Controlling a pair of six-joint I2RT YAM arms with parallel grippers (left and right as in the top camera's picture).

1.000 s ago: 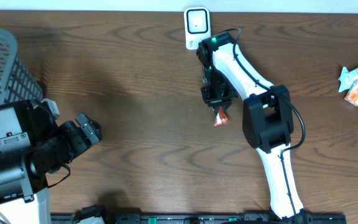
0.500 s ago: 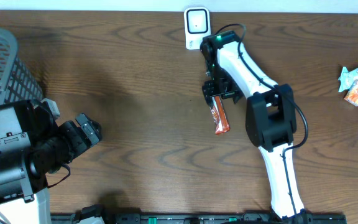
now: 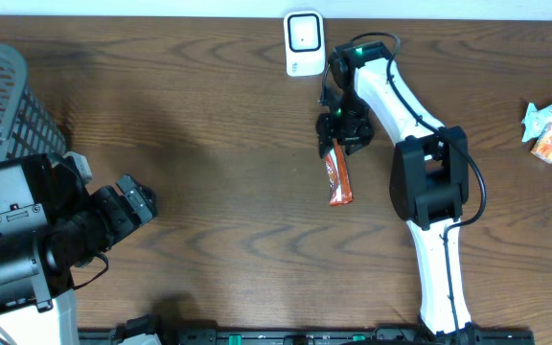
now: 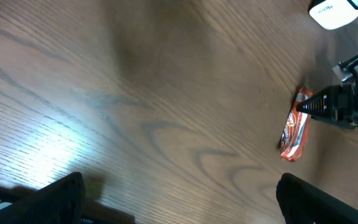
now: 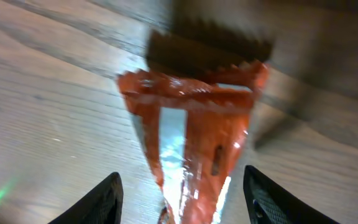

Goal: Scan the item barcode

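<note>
Right gripper [image 3: 343, 134] just dropped the bar [image 3: 338, 177] and hangs open over its top end, so it lies flat near the scanner [image 3: 303, 38], probably needing a regrab; left gripper [image 3: 137, 201] sits wide open, well away.

Blurred orange packet [image 5: 194, 143], lower end cut by frame bottom, print unreadable. Grey basket [image 3: 3, 59] cropped at overhead's left edge.

Left jaws wide apart, right jaws parted
</note>
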